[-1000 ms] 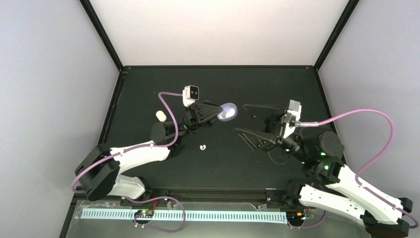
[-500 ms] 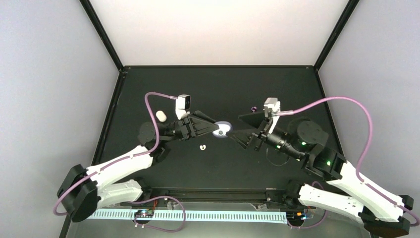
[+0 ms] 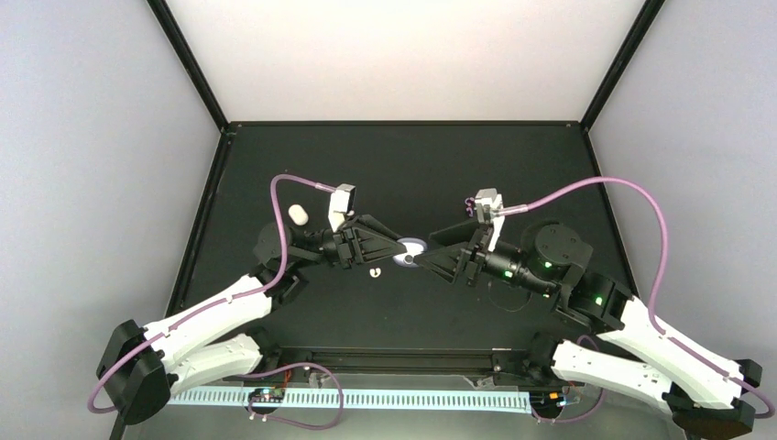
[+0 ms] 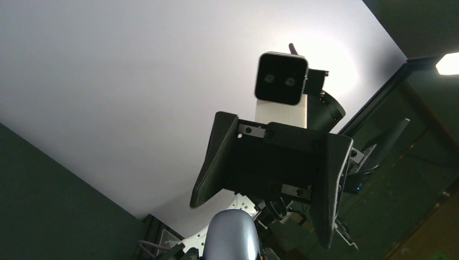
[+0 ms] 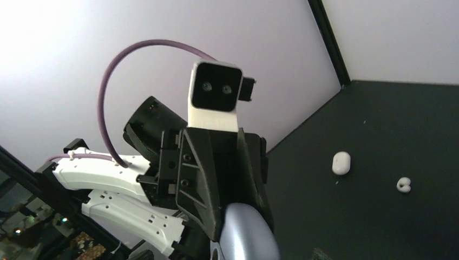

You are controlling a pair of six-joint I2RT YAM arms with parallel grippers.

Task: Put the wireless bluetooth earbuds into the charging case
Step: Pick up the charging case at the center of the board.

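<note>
arms (image 3: 215, 307): white shells, black joints | cables (image 5: 151, 41): purple | wrist cameras (image 5: 212, 115): white

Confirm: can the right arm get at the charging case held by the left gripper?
Probably yes. The right gripper faces the charging case with jaws open and nothing between them; the left gripper grips it from the opposite side.

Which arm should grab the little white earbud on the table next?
Right, probably. The right end effector is open, while the left end effector is shut on the lilac charging case. The white earbud lies close to both.
</note>
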